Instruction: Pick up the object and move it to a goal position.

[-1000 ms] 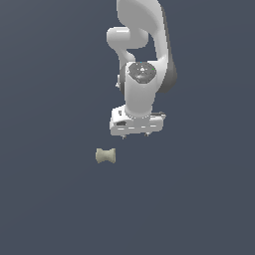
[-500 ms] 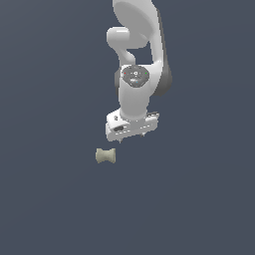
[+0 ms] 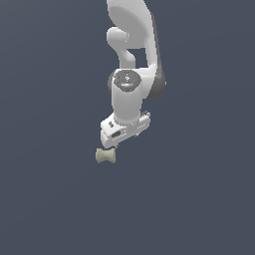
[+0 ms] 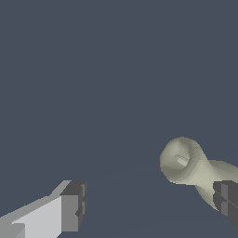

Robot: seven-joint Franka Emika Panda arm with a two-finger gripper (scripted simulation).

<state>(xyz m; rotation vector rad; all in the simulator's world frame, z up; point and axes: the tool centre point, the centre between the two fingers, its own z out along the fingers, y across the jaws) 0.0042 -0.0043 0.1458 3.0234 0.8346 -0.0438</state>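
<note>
Spool lying on its side on the dark surface, same spot as a second ago, pale beige-olive, flared at both ends and pinched at the waist; in the wrist view seen end-on, one flared face with a small central mark turned toward the camera, far end running behind a dark finger pad. Not lifted, not tilted, apparently undisturbed. Gripper now hanging right above it, having dropped and slid toward the exterior view's left over the last second, from well apart to just over the spool's upper edge. Spread wide, holding nothing: one white finger with its dark pad well off to one side in the wrist view, the other pad close beside the spool's far end, whether touching it impossible to say. Meaning for the task: approach nearly finished, grasp not begun, goal move untouched. Likely need, as a judgement only: a small sideways correction to bring the narrow waist midway between the pads, then a short descent before closing. Risk if skipped: a pad nudging a flared end and rolling the spool away.
</note>
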